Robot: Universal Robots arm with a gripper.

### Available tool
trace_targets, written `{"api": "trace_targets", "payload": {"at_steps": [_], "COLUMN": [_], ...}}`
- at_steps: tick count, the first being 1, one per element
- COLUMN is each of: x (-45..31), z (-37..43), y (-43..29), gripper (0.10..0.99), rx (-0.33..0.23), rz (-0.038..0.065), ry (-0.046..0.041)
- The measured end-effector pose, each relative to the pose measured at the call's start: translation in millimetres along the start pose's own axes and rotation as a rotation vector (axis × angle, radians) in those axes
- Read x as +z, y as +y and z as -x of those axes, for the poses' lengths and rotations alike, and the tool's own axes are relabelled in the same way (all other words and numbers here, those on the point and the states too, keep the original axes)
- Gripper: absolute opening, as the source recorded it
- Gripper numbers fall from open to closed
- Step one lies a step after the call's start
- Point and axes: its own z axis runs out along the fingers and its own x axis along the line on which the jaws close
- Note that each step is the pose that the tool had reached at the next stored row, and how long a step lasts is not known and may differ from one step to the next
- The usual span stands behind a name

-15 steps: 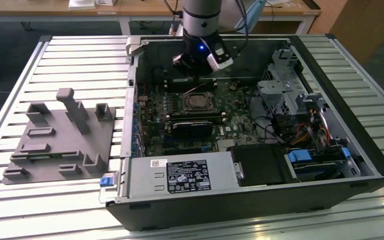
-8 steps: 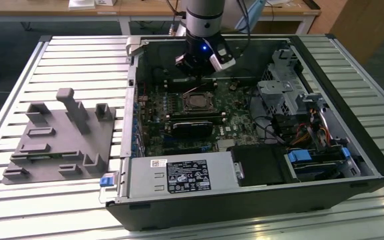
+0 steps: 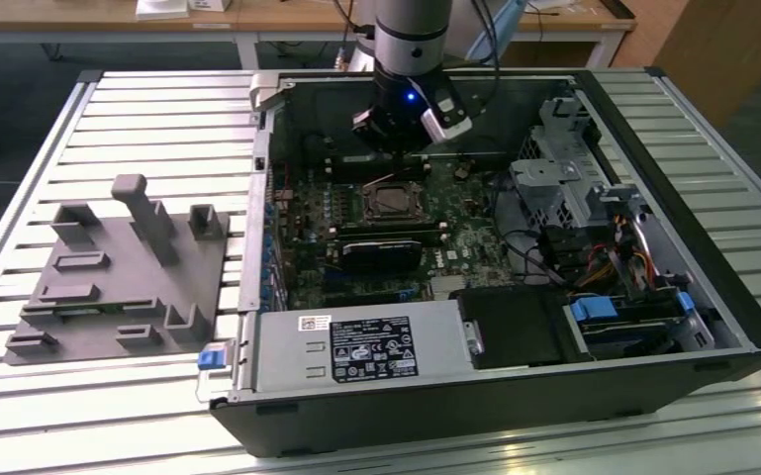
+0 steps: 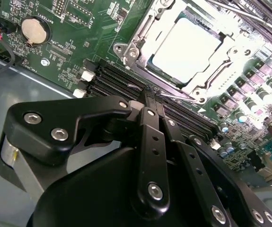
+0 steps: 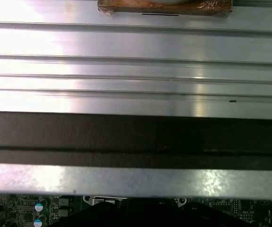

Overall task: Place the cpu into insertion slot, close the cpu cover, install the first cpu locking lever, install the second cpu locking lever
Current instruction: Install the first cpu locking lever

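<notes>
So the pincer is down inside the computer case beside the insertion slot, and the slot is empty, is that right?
Not quite: the insertion slot is not empty. In the second wrist view the cpu lies in it, with the cpu cover framing it. The pincer is indeed down inside the computer case, beside the slot.
</notes>
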Motion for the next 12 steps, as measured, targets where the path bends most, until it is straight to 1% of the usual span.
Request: {"api": "trace_targets", "payload": {"at_steps": [8,12], "x": [0.3,1.9], "z": [0.1,1.4], "y": [0.0,-0.2], "gripper": [0.106,0.106], "rx": [0.000,0.000], "rz": [0.000,0.000], "ry": [-0.0001,0.0005]}}
